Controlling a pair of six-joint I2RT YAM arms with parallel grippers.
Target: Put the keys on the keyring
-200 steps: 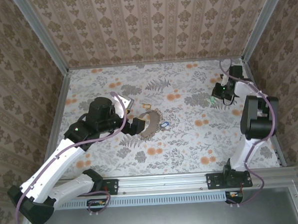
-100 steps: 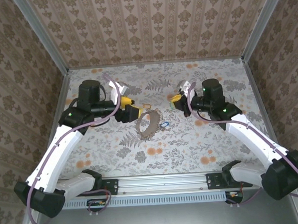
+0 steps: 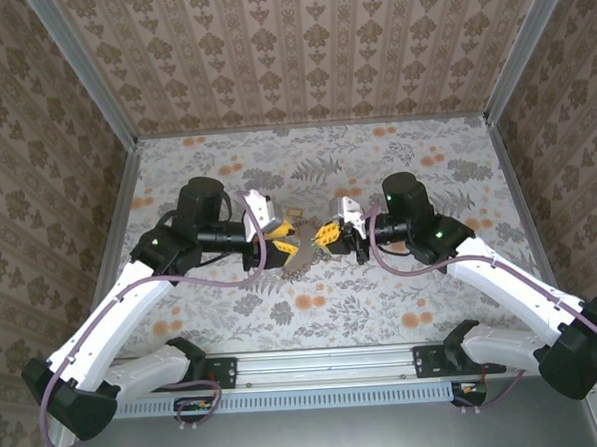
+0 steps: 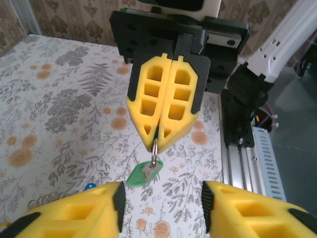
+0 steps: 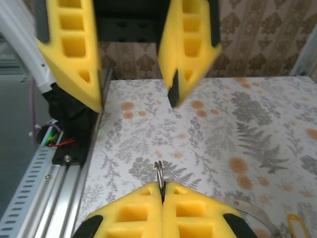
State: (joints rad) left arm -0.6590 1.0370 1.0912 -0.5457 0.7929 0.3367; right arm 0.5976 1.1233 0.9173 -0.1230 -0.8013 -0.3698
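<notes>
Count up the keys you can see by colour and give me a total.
Green key: 1
Yellow key: 1
Blue key: 1, only a sliver showing
Total: 3

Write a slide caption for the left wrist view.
Shut on a small ring, the right pincer dangles a green key above the floral table, facing the open left pincer.

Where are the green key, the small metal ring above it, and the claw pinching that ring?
green key (image 4: 137,178): left wrist view, its green head.
small metal ring (image 4: 154,151): left wrist view, its exposed loop.
right claw (image 4: 158,140): left wrist view, where its yellow tips meet.
</notes>
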